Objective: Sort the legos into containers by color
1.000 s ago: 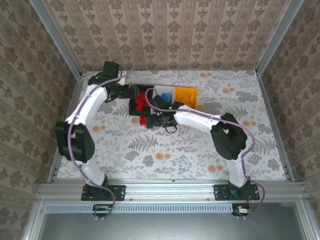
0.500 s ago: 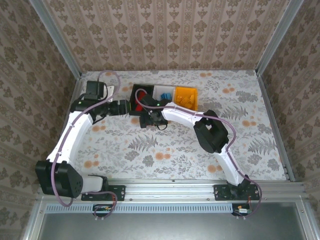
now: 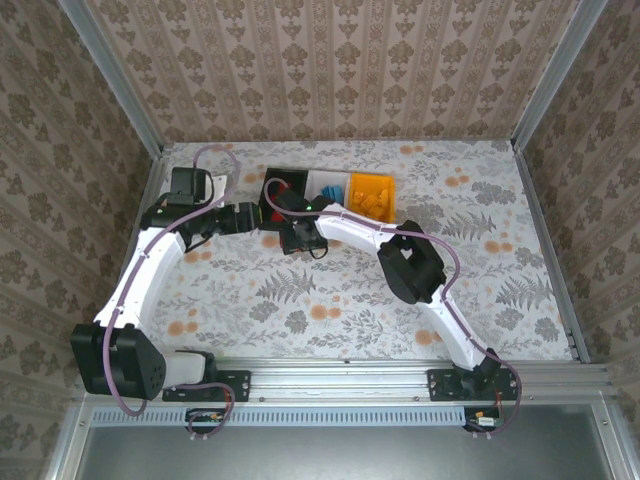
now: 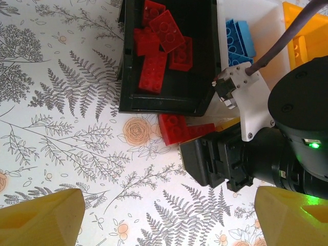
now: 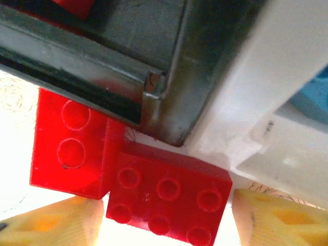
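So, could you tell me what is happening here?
Legos are being sorted by colour. The right gripper is down at a corner of the black bin, fingers either side of a red brick on the table; whether it grips yet is unclear. The left gripper hovers open nearby. Red bricks lie in that bin, blue ones in the white bin.

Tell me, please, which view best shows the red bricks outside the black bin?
Right wrist: both red bricks close up, studs clear. Left wrist shows them partly behind the right gripper; top external is too distant to tell.
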{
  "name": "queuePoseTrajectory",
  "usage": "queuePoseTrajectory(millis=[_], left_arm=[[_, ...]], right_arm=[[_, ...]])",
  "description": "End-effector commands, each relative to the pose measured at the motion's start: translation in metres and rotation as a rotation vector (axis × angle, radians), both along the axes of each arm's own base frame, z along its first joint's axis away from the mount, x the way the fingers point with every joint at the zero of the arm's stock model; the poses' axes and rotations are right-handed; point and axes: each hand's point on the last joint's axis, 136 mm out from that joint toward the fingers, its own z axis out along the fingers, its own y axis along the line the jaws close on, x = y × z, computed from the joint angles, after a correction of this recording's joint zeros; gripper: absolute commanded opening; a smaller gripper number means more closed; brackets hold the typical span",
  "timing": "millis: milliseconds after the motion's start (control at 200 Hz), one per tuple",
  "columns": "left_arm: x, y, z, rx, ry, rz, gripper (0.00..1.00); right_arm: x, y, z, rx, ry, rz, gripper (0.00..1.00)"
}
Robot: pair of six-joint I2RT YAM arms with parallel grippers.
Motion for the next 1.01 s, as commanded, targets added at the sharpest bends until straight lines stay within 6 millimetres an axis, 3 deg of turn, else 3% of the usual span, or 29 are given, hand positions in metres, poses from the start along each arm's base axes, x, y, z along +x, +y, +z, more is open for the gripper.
queuePoseTrajectory(millis=[0,200,285,410,500,660,805,860,1000], left_arm=[[0.0,-0.001,0.0,-0.021,-0.001,0.001,0.87],[0.0,0.0,-0.004,-0.013,0.012,0.004,0.88],[-0.001,0.002,-0.006,-0.006,0.019,0.01,0.88],[-0.005,0.008,-0.012,0.015,0.044,0.04,0.88],[-0.011,0.015,-0.017,0.035,0.063,0.07,0.88],[-0.025,0.021,-0.026,0.036,0.095,0.097,0.88],[-0.035,0.018,-0.043,0.019,0.148,0.101,0.88],[-0.036,0.013,-0.05,0.014,0.163,0.095,0.88],[-0.034,-0.007,-0.071,0.029,0.213,0.058,0.88]], right_arm=[[0.003,-0.006,-0.003,-0.046,-0.007,0.0,0.59],[-0.01,-0.012,0.02,-0.018,-0.029,-0.007,0.5],[-0.019,-0.015,0.043,0.029,-0.054,-0.024,0.5],[-0.017,-0.011,0.079,0.113,-0.114,-0.035,0.5],[-0.004,-0.002,0.101,0.155,-0.148,-0.02,0.5],[0.034,0.016,0.105,0.169,-0.165,0.0,0.51],[0.085,0.019,0.107,0.194,-0.221,-0.028,0.69],[0.102,0.016,0.107,0.203,-0.241,-0.04,0.81],[0.107,0.011,0.127,0.203,-0.281,-0.041,0.86]])
